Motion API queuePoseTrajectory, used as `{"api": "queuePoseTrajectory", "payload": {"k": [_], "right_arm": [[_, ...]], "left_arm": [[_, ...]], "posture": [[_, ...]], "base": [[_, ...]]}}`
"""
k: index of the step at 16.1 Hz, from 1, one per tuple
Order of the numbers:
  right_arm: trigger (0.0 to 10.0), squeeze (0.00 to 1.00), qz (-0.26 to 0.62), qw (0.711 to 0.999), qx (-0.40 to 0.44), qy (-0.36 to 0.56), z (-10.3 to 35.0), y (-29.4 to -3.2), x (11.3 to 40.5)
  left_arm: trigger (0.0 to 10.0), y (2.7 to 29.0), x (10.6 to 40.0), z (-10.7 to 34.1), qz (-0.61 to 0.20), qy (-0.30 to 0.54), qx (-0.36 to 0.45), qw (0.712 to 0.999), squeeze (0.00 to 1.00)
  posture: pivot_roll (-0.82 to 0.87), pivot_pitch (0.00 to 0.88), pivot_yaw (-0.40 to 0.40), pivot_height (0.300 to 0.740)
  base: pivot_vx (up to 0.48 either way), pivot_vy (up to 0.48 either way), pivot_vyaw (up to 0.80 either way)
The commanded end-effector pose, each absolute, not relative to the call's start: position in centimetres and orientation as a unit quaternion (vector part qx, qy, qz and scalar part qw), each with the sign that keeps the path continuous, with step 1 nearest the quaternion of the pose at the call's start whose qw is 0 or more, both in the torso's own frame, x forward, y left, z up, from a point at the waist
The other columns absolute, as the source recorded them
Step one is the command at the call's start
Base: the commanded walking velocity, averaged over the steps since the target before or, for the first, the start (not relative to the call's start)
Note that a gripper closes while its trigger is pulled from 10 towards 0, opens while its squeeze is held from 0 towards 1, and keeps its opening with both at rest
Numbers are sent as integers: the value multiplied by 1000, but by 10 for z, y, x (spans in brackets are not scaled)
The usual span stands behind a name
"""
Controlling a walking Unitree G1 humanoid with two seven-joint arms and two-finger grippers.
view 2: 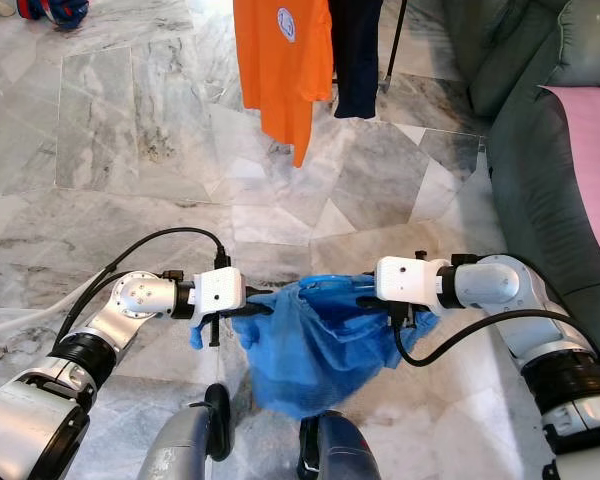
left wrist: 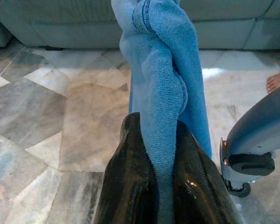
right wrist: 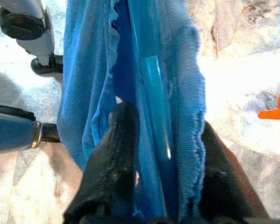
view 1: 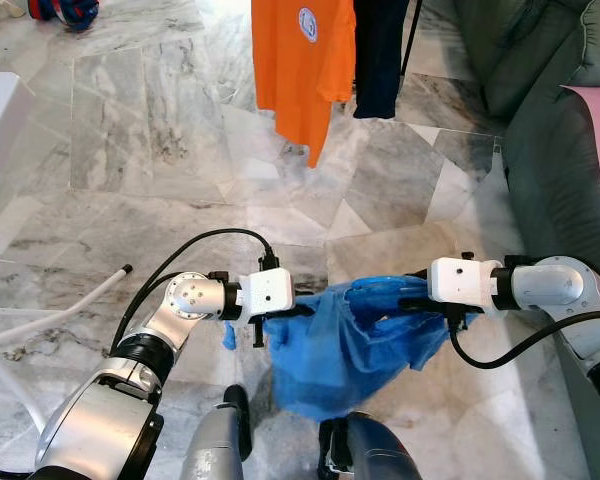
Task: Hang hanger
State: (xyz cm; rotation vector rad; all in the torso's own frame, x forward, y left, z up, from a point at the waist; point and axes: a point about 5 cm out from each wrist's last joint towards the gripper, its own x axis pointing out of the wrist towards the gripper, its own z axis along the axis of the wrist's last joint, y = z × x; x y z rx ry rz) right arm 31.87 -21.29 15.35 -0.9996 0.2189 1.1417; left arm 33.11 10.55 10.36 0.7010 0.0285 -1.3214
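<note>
Holding a blue shirt [view 1: 345, 345] between them at waist height, both grippers are closed on cloth. The left gripper [view 1: 280, 320] pinches a rolled edge of the knit; in the left wrist view its fingers [left wrist: 130, 186] press flat against the fold with no gap. The right gripper [view 1: 420, 295] clamps the opposite side, its fingers [right wrist: 114, 154] closed over fabric and over the blue hanger [right wrist: 151, 93], a smooth, glossy, translucent plastic bar running inside the shirt. The garment sags in a loose pouch between the two holds, over the marble floor [view 1: 160, 150].

Risks, as judged: the hanger is slick and is gripped through soft, stretchy knit, so it could slide or twist inside the shirt if either hold loosens. Pulling the arms apart could stretch the cloth or drag it off the bar. The hook cannot be made out, so aiming it at a rail would be uncertain. An orange shirt [view 1: 302, 60] and a dark garment [view 1: 380, 55] hang ahead, well apart from the grippers. A grey sofa [view 1: 550, 150] stands on the right, and crowding it may catch the right arm.
</note>
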Motion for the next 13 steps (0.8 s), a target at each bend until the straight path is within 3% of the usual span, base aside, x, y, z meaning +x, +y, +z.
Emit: {"api": "queuePoseTrajectory", "payload": {"k": [1,3,5,11,12,13], "right_arm": [[0,0,528,711,-450,116,148,-216,315],[0,0,528,711,-450,116,148,-216,315],[0,0,503,743,-424,124,142,-222,320],[0,0,497,760,-401,122,137,-223,321],[0,0,495,767,-391,116,137,-222,321],[0,0,494,769,-388,116,136,-222,321]], "left_arm": [[0,104,330,105,-606,4,322,727,0],[0,104,330,105,-606,4,322,727,0],[0,101,327,102,-613,3,325,720,0],[0,98,328,102,-604,-5,321,730,0],[2980,96,329,103,-595,-13,319,738,0],[7333,95,330,105,-580,-26,321,748,596]], "posture": [[-128,296,7,740],[-128,296,7,740],[-133,304,4,740],[-134,300,0,740],[-135,298,-1,740],[-135,297,-3,740]], "base": [[0,0,0],[0,0,0],[0,0,0],[0,0,0],[0,0,0],[0,0,0]]}}
